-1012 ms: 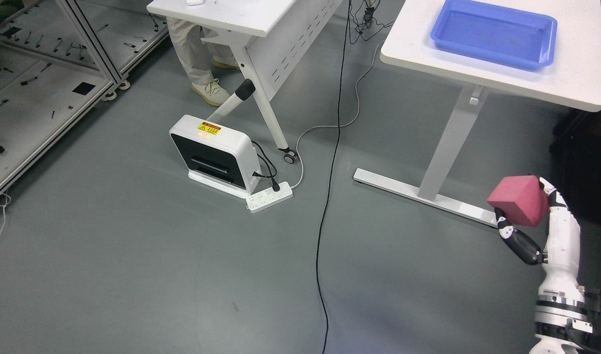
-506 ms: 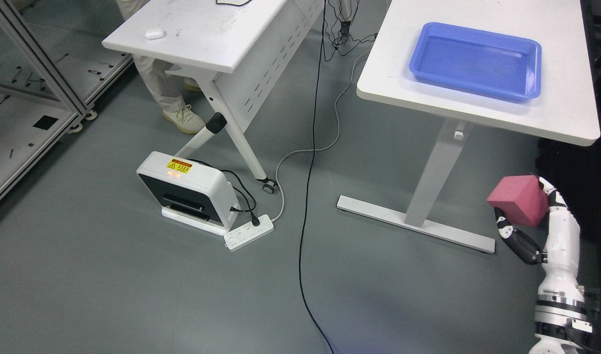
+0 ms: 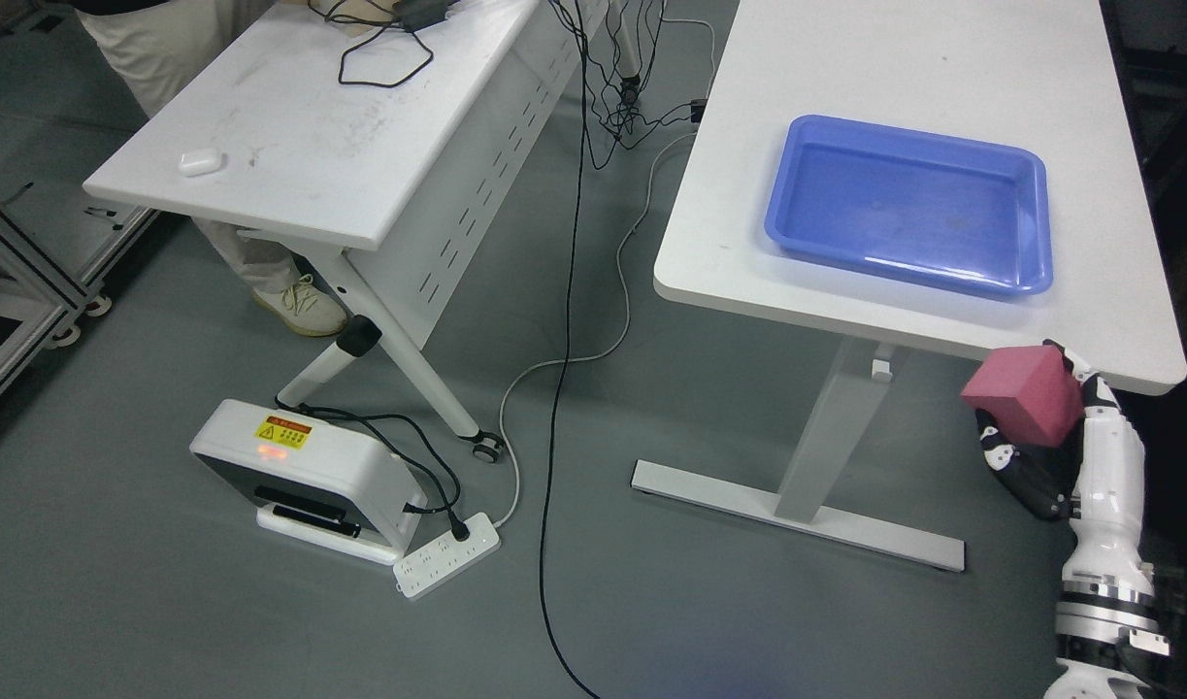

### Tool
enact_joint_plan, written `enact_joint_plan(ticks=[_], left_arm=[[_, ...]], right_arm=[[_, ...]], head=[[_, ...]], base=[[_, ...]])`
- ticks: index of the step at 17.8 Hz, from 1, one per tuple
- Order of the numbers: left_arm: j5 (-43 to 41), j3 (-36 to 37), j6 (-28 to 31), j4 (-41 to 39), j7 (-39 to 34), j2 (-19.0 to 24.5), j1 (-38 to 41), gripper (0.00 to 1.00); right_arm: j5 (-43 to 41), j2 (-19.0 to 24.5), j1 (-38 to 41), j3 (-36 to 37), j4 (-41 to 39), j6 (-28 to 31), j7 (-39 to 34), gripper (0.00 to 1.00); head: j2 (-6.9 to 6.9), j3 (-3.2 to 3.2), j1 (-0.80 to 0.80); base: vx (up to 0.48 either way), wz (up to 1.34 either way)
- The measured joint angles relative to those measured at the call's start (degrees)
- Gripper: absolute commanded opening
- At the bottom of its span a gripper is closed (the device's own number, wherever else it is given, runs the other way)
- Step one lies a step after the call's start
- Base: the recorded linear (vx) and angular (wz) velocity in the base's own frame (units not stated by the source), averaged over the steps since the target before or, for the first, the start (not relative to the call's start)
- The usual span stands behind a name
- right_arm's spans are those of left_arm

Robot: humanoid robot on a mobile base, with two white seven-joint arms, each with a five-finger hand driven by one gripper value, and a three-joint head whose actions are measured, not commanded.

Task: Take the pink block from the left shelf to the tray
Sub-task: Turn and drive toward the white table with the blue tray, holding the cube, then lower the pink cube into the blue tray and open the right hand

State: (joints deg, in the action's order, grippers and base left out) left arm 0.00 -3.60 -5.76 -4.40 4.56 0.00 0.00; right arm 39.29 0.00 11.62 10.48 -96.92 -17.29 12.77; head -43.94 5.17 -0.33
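Fingers of the right hand wrapped around the pink block, dark fingertips curling up under its lower left edge and more showing behind its right side, so it's a firm hold and the block rides tilted, one corner forward. The arm comes up from the lower right corner, white forearm upright. No left arm in sight.

Outward from there: the block is held higher than the top of the white bench, overlapping its front edge in view, just off its near right corner. Up on top is the blue tray, nothing in it, well above and to the left of the block as seen here. Another bench stands to the left with a small white case and cables on it, a person's legs behind it, and a white box-shaped appliance plus a power strip on the floor.

This looks like the carry stage: block picked, robot closing on the tray. Next it needs to bring the block in over the bench edge, then reach forward and left over the tray rim before letting go. Catching that edge is the risk.

Against the earlier frames, the whole view has swung: bench and tray now much nearer and lower in shot, the shelf frame nearly gone at the left. That's the camera travelling. Hand and block sit in the same spot in the picture, grip unchanged.
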Motion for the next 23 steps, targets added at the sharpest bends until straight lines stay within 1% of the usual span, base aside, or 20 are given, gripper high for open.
enact_joint_plan(ticks=[9, 13, 16, 21, 23], left_arm=[[0.0, 0.0, 0.0, 0.0, 0.0, 0.0, 0.0, 1.00], [0.0, 0.0, 0.0, 0.0, 0.0, 0.0, 0.0, 1.00], [0.0, 0.0, 0.0, 0.0, 0.0, 0.0, 0.0, 1.00], [0.0, 0.0, 0.0, 0.0, 0.0, 0.0, 0.0, 1.00], [0.0, 0.0, 0.0, 0.0, 0.0, 0.0, 0.0, 1.00]], right_arm=[[0.0, 0.0, 0.1, 0.0, 0.0, 0.0, 0.0, 0.03], [0.0, 0.0, 0.1, -0.1, 0.0, 0.0, -0.1, 0.05], [0.0, 0.0, 0.1, -0.4, 0.0, 0.4, -2.1, 0.14], [0.0, 0.0, 0.8, -0.9, 0.0, 1.6, -7.9, 0.33], [0.0, 0.0, 1.2, -1.1, 0.0, 1.6, -8.9, 0.48]], head=[[0.00, 0.00, 0.00], [0.00, 0.00, 0.00], [0.00, 0.00, 0.00], [0.00, 0.00, 0.00], [0.00, 0.00, 0.00]], base=[[0.369, -0.03], [0.301, -0.03], [0.262, -0.04], [0.154, 0.00], [0.070, 0.08]])
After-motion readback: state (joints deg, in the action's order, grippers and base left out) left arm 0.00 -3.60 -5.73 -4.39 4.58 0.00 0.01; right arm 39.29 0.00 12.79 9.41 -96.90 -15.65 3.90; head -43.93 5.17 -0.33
